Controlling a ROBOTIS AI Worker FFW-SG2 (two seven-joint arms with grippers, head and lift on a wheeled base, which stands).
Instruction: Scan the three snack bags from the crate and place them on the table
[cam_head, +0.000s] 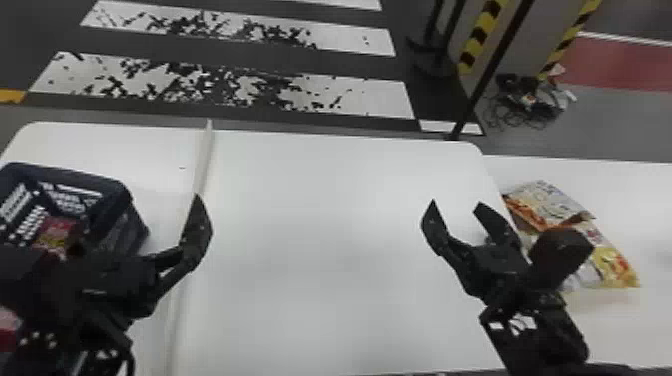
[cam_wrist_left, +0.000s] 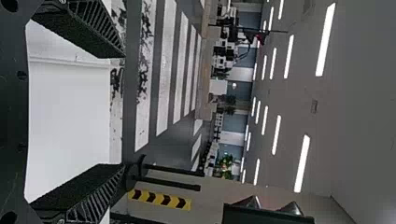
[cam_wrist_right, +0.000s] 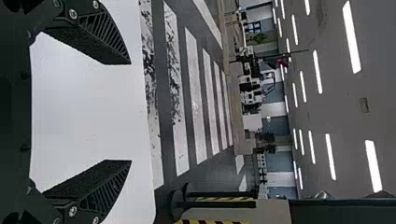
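Left gripper: from my seat I saw the left gripper (cam_head: 165, 260) released, its two fingers well apart, near the crate (cam_head: 127, 207).
Right gripper: the right gripper (cam_head: 456, 210) was also released, with a gap between its fingers. I saw it above the table (cam_head: 310, 225), near the right edge.
Crate: it stood at the left edge of the table, to the left of the white strip (cam_head: 202, 155).
Red bag: this bag (cam_head: 57, 230) was inside the crate, partly covered by the left arm for me.
Other bags: the orange bag (cam_head: 542, 202) and the yellow bag (cam_head: 612, 265) lay on the side table (cam_head: 630, 200), just beyond the right edge of the table, the yellow one nearer to me.
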